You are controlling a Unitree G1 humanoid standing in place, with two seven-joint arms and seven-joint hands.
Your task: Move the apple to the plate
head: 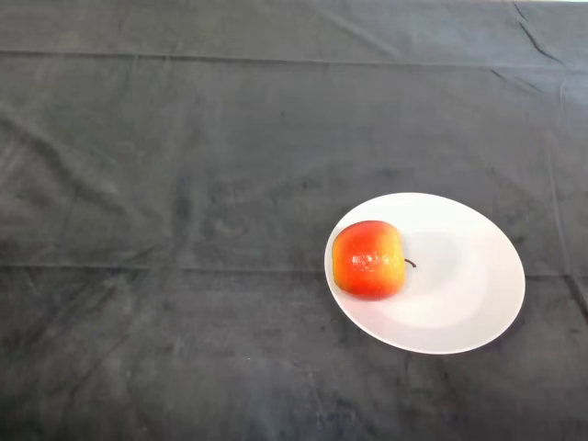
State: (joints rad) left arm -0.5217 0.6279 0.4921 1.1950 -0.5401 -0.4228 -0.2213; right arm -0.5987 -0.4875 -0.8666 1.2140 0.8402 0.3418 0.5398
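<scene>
Dark-clothed counter (184,184): white plate (469,285) at your 4 o'clock, apple (368,260) lying on its 9 o'clock edge, stem toward centre. Hand out of sight. Placement looks done; you need no further move.

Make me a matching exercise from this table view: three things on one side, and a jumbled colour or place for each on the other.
Things:
1. apple
2. plate
3. cloth

Descriptions:
A. dark, covers the whole table
B. red and yellow, lies on its side on the left part of the plate
C. white, round, on the right side of the table

Pairs: 1-B, 2-C, 3-A
</scene>
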